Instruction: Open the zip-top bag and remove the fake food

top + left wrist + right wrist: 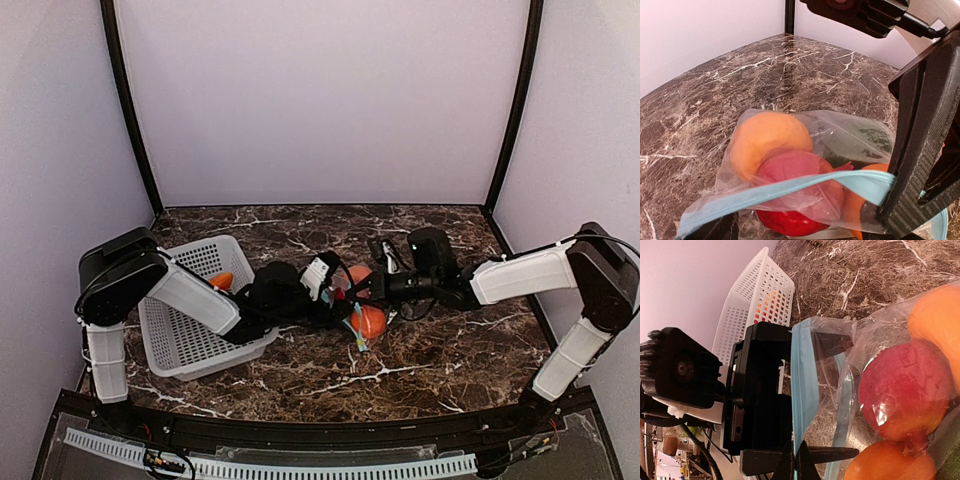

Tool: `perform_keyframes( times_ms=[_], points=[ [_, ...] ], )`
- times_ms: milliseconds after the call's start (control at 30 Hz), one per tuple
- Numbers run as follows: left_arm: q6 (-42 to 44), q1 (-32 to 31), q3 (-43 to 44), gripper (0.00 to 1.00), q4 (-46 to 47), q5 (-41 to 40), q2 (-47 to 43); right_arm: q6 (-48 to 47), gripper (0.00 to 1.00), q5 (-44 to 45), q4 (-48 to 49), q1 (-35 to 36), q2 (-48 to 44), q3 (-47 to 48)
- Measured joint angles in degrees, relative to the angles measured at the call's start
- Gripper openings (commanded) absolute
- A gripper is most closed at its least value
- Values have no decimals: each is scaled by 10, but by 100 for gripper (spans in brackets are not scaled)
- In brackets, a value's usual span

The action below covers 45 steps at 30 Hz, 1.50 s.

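Over counter (450, 360), spreads zip-top bag (855, 140) for emptying.
Stretches it on splayed left pincer (802, 225); nips lip in closed right pincer (796, 462).

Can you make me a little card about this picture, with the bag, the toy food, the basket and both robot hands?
bag: zip-top bag, held between the two hands
food: fake food, orange, red and green pieces showing inside the bag
left hand: left hand, fingers spread apart, blue strip stretched across them
right hand: right hand, seems to pinch the strip's edge
basket: basket, white, at the left, with an orange thing inside
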Motion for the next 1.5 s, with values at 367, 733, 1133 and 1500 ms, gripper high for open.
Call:
perform_keyframes(
  times_ms=[367, 733, 1133, 1500],
  points=[
    [47, -16, 55, 82, -39, -5, 28, -10, 0, 32, -37, -1, -23, -1],
    [56, -26, 69, 83, -198, -53, -41, -23, 0, 52, -65, -2, -54, -3],
    [59, -49, 174, 80, -216, -38, 2, -37, 0, 89, -114, -18, -144, -22],
    [64, -57, 242, 78, -272, -40, 47, -26, 0, 85, -119, -27, -165, -36]
  ],
)
